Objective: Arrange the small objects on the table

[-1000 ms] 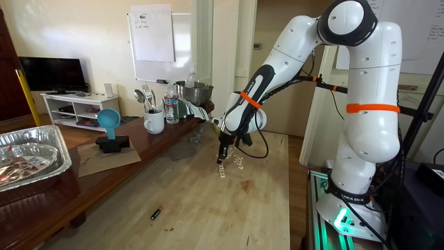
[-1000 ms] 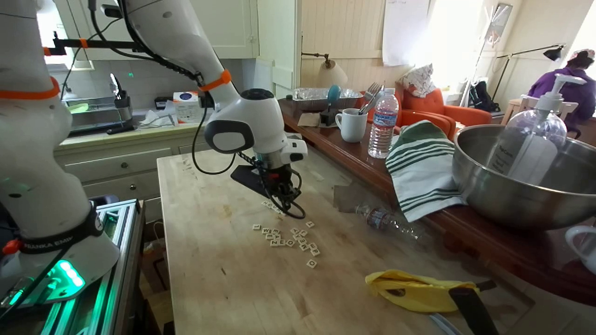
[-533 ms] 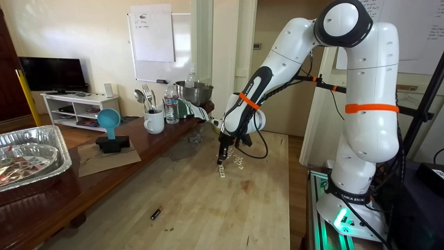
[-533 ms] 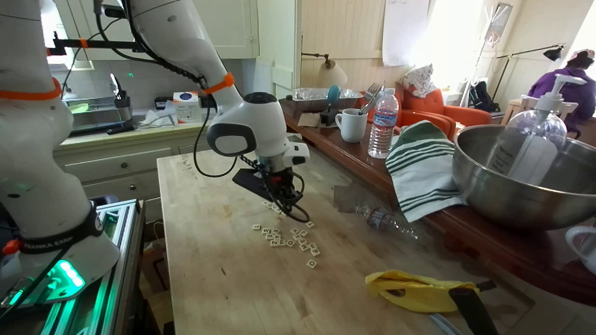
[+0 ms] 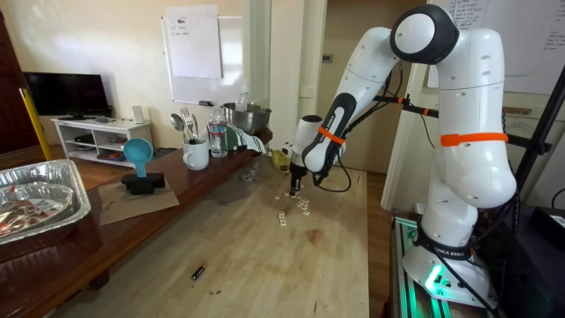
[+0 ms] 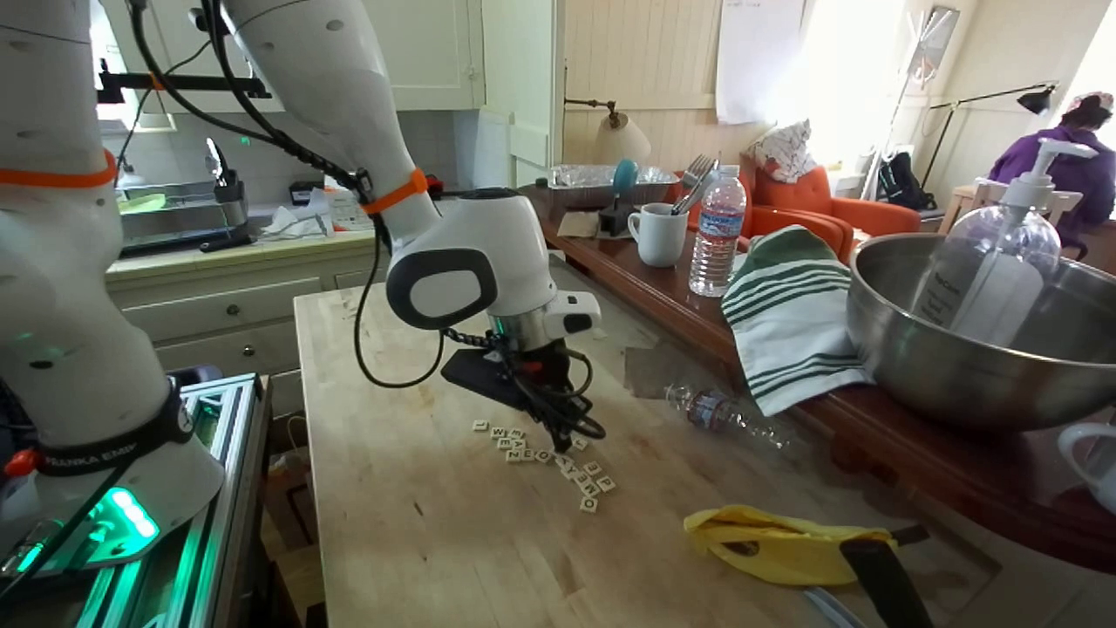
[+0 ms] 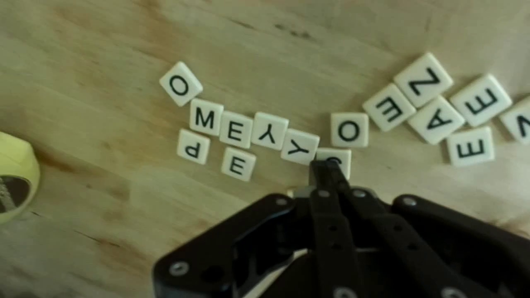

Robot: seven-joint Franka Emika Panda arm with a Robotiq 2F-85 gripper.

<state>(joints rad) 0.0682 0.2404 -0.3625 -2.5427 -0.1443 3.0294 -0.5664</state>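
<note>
The small objects are whitish square letter tiles lying on the light wooden table [image 6: 453, 549]. Most form a loose cluster, seen in both exterior views [image 5: 303, 203] [image 6: 523, 455]. In the wrist view a bent line of tiles [image 7: 269, 130] runs left of the fingertips and another group [image 7: 437, 120] lies to the right. A short straight row [image 5: 282, 218] lies apart from the cluster; it is hidden behind the arm in an exterior view. My gripper [image 7: 329, 165] is shut with nothing visible between its fingers. Its tips partly cover one tile [image 7: 343, 159]; contact cannot be told.
A yellow item [image 6: 785, 548] lies on the table, also at the left of the wrist view [image 7: 16, 165]. A clear bottle [image 6: 719, 414] lies near the dark raised counter [image 5: 176, 176]. A battery [image 5: 199, 270] lies on the table. A steel bowl [image 6: 976, 375] stands on the counter.
My gripper has moved away from the short row and over the cluster. Several tiles of the cluster, including the end tile O, have shifted slightly and lie closer in a line.
</note>
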